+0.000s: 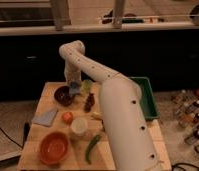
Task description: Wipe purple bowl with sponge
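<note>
The purple bowl [63, 95] is small, round and very dark, at the back left of the wooden table [38, 150]. My white arm reaches from the lower right up and over to it. My gripper [74, 90] hangs at the bowl's right rim, with a small blue-grey block, the sponge [75, 91], at its tip, above the bowl's edge.
A flat blue-grey cloth [45, 118] lies left of centre. An orange bowl [54, 147] sits front left, a white cup [79, 126] in the middle, an orange fruit [67, 117], a green pepper [92, 146], a dark item [89, 102]. A green bin [145, 97] stands right.
</note>
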